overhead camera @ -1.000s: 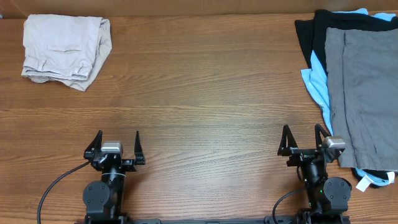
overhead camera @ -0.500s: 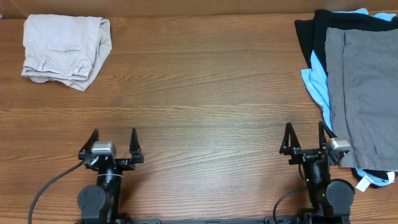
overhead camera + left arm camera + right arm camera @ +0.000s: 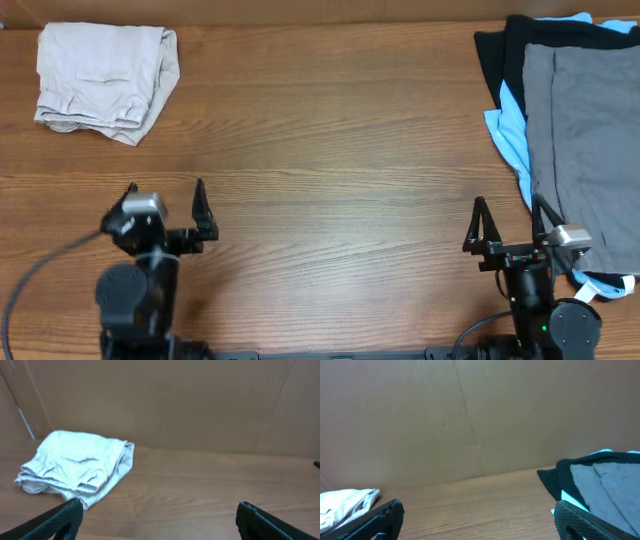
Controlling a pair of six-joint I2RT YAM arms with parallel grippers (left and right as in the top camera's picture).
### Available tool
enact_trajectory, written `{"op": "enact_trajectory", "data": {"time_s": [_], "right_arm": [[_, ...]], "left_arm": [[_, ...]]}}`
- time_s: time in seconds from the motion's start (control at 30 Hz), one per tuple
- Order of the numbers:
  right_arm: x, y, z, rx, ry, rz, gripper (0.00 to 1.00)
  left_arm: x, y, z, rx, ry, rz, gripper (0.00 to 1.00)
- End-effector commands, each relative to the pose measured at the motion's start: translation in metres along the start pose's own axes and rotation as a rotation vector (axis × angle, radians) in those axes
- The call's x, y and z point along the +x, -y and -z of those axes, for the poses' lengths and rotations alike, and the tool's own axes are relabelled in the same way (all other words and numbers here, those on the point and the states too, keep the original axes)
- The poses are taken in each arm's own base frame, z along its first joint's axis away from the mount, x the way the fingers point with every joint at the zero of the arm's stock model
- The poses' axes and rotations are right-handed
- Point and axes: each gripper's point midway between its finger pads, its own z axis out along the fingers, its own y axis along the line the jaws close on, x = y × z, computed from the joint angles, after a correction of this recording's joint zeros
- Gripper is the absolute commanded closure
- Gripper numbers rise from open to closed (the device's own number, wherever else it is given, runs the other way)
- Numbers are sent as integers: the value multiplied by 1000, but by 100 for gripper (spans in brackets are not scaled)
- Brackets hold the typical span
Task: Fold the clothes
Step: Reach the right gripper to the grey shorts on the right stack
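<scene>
Grey shorts [image 3: 590,150], likely soft and limp, suit an edge pinch; left gripper [image 3: 166,187] and right gripper [image 3: 509,201] fingers gape wide, empty.

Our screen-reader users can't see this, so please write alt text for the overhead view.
A wooden table seen from above: mid-grey woven shorts lie on a black garment and a light-blue garment at the right edge, and a folded beige garment at the far left corner. At the near edge, the left fingers and right fingers stand open, holding nothing.
</scene>
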Motion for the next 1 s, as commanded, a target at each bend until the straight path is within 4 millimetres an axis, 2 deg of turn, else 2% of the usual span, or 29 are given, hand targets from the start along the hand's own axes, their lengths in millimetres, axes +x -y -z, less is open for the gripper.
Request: {"op": "enact_trajectory", "data": {"time_s": [0.0,0.1,0.23,0.33,0.47,0.6,0.67,0.77,0.97], "right_arm": [[-29,-8,3,2,3,0,0],[-36,-9,-1,18,-60,-6,0],[-45,-10,-13,49,-179,-19,0],[-50,-10,-27,76,-287,-30,0],[-44,-7,-45,121,-462,-48,0],[-25,0,-63,173,-668,-70,0],[-6,7,-79,199,-770,-81,0],[21,13,-94,211,-853,-94,0],[80,30,-104,263,-1051,-115,0]], "left_arm": [[-38,9,-10,37,-25,23,0],[-56,17,-22,67,-103,25,0],[-70,23,-37,81,-234,32,0],[-69,24,-49,79,-354,39,0],[-57,24,-69,67,-489,46,0],[-37,23,-91,65,-555,52,0],[-22,34,-105,130,-599,79,0],[-6,37,-115,147,-647,90,0],[31,35,-133,137,-757,102,0]]}}
